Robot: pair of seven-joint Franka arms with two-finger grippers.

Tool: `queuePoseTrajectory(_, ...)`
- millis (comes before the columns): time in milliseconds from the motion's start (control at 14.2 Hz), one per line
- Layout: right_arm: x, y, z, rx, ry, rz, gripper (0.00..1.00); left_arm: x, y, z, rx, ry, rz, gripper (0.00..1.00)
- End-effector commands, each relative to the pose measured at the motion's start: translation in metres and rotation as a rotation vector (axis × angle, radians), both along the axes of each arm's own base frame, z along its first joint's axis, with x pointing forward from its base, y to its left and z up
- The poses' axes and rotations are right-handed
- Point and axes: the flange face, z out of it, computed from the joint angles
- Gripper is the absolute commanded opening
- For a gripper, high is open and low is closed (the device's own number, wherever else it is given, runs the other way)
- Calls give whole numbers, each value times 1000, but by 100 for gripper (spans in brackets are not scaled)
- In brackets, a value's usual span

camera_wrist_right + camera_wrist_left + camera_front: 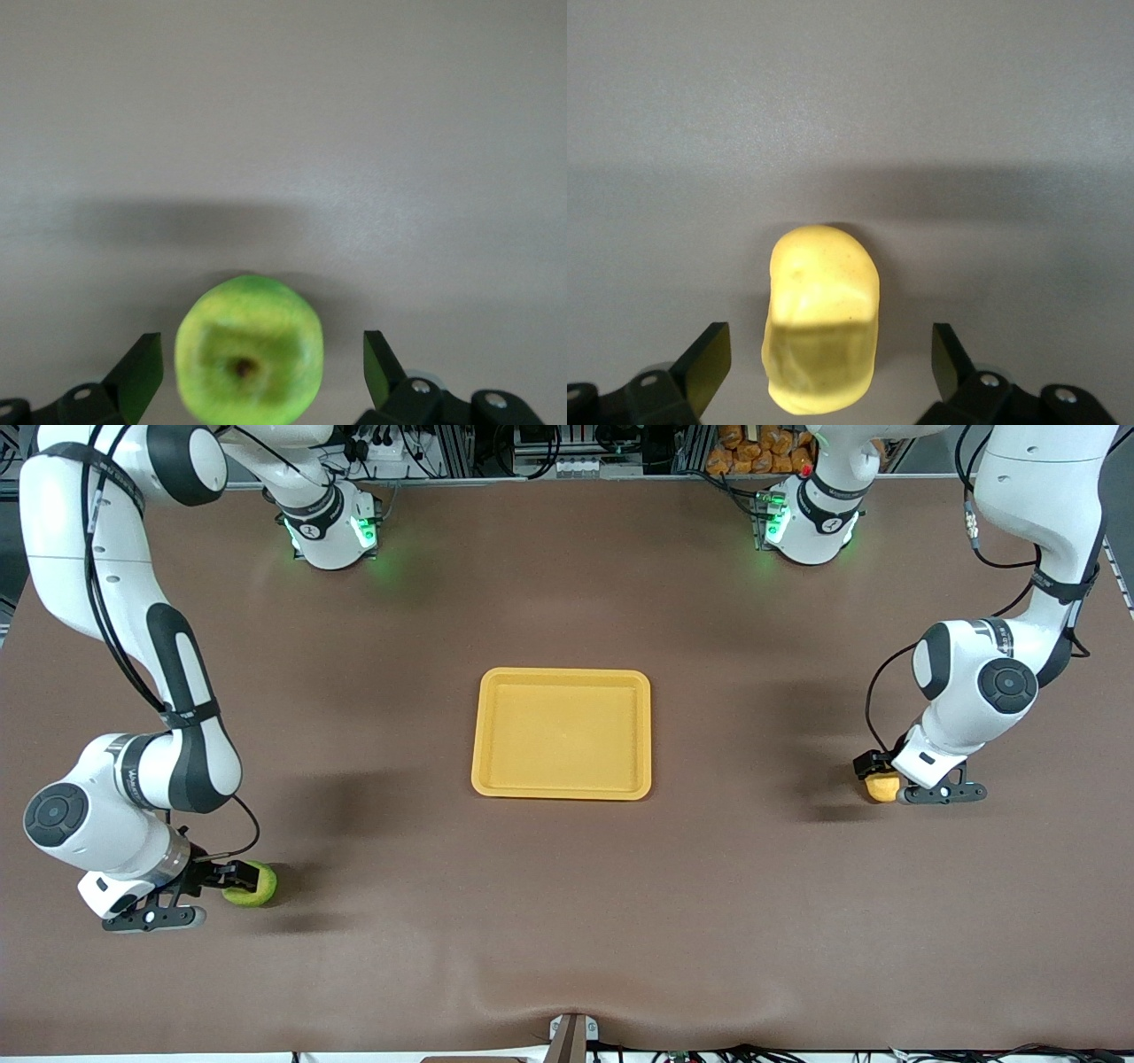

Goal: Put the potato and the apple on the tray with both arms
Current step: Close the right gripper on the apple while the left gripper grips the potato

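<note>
The yellow-orange tray [562, 731] lies empty in the middle of the brown table. The potato [882, 786] rests on the table toward the left arm's end. My left gripper [877, 775] is open above it. In the left wrist view the potato [822, 328] lies below the open left gripper [828, 354], with a gap at each finger [704, 367]. The green apple [252, 886] sits toward the right arm's end, nearer the front camera than the tray. My right gripper [241, 879] is open above it. In the right wrist view the apple [250, 354] shows its stem dimple below the open right gripper [261, 354], untouched.
Both arm bases [332, 527] [811, 522] stand along the table's back edge. A pile of orange items [762, 447] sits off the table past that edge. A small bracket [571, 1036] juts in at the table's front edge. Bare brown table surrounds the tray.
</note>
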Motion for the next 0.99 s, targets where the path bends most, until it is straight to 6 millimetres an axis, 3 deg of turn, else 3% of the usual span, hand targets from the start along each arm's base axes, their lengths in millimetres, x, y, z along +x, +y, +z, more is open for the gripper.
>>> queuePoseTrajectory(0, 6, -3, -9, 22, -11, 5, 100, 2, 1, -6, 8, -9, -18, 95)
queuePoseTrajectory(424, 4, 9, -17, 40, 3, 3, 100, 3, 2, -11, 8, -1, -13, 64)
queuePoseTrajectory(635, 0, 10, -28, 41, 15, 6, 100, 3, 2, -18, 8, 8, -15, 57)
queuePoseTrajectory(918, -4, 10, -44, 40, 29, 6, 100, 5, 1, -16, 8, 5, -15, 33)
